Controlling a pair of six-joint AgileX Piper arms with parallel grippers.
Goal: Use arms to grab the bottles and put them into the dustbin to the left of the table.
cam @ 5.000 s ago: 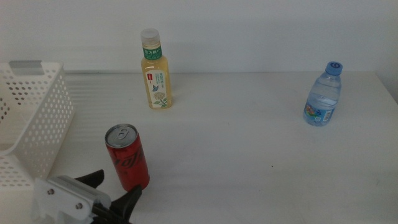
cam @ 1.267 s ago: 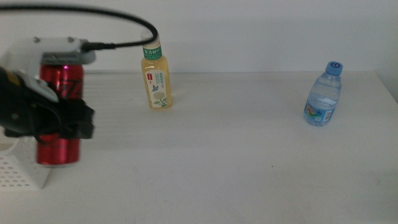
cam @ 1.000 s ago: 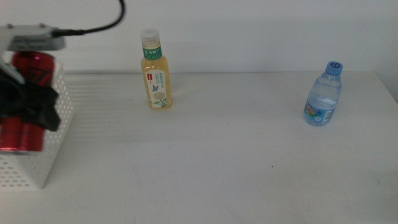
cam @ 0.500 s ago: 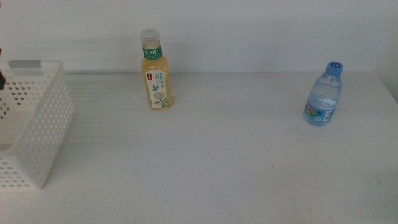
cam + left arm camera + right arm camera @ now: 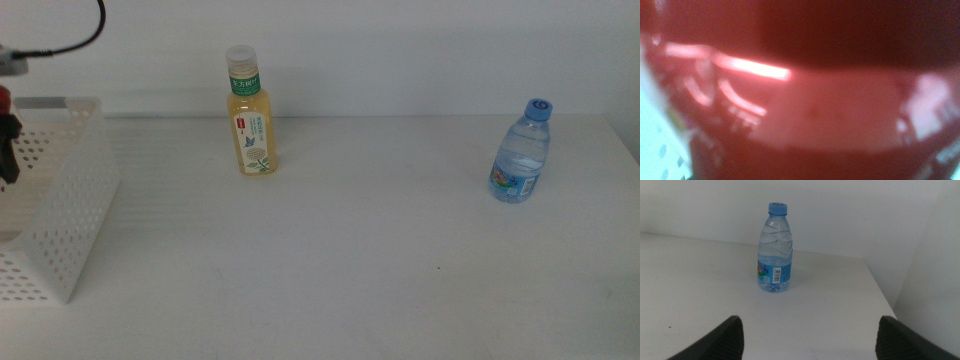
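Here, on my left wrist camera, the red soda can (image 5: 805, 100) fills the whole picture, blurred and right against the lens; I take it as pinched in the left gripper (image 5: 6, 150), which the middle view catches only at its left edge over the dustbin (image 5: 70, 210). The right gripper (image 5: 807, 332) waits with fingers (image 5: 715, 342) spread wide, the water bottle (image 5: 775, 250) upright beyond them, cap up. Farther off, the yellow-drink bottle (image 5: 250, 115) stands upright on the table (image 5: 380, 250).

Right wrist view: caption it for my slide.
Open right tool waits facing the upright blue-capped water bottle on the white table.
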